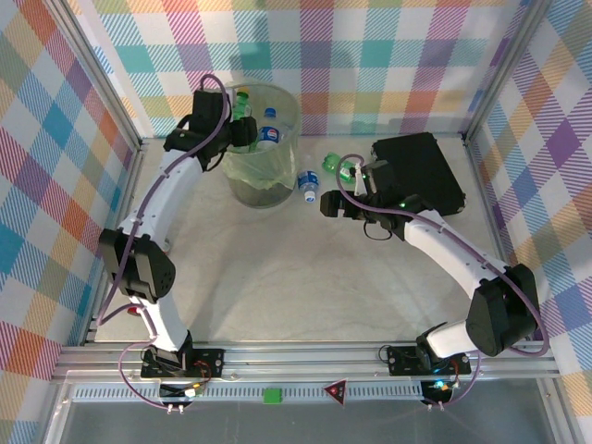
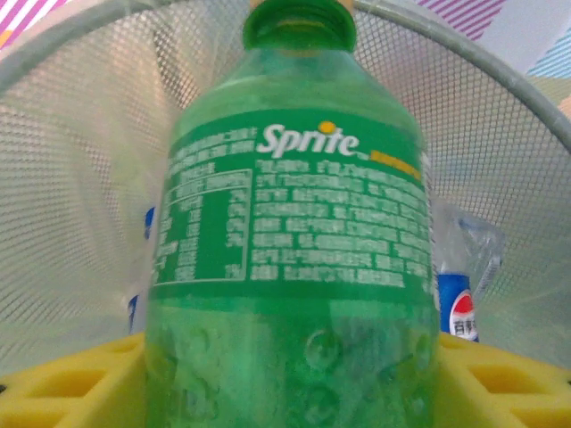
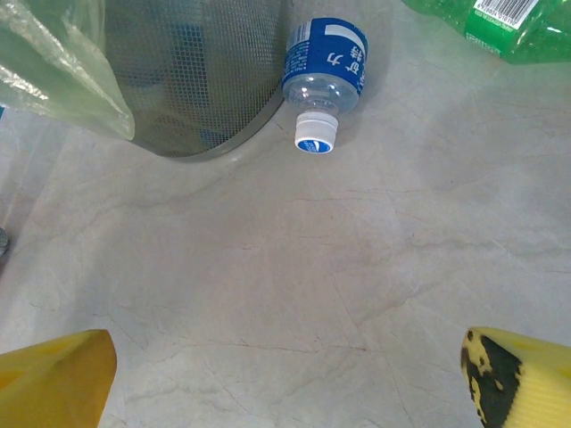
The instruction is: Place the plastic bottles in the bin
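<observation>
LEFT ARM AT THE DROP: over the round grey wire-mesh bin [image 1: 262,190] with its pale green liner [image 3: 53,71], at the far left of the pale marbled table [image 3: 294,267], your left gripper [image 1: 243,129] has a green plastic Sprite bottle [image 2: 294,223] between its yellow fingers [image 2: 62,388], cap pointing away from the wrist; mesh wall curves behind the bottle on both sides, so it hangs within the rim; whether the jaws are clamped on it or slack cannot be told from these views; a clear bottle with a blue Pepsi label [image 2: 458,308] lies in the bin beyond it; the step in hand reads as the release, and it asks you only to spread the left jaws fully, then lift clear of the rim without snagging the liner; your right gripper [image 1: 331,205] hovers wide open and empty over bare table just right of the bin; two bottles wait there: a clear plastic bottle with a blue label and white cap [image 3: 323,62] on its side just beside the foot of the bin, and a second green plastic bottle [image 3: 500,22] farther right, near the black rectangular case [image 1: 421,171]; the right arm's next move looks to be a reach to the green one, jaws across its body, not its neck
</observation>
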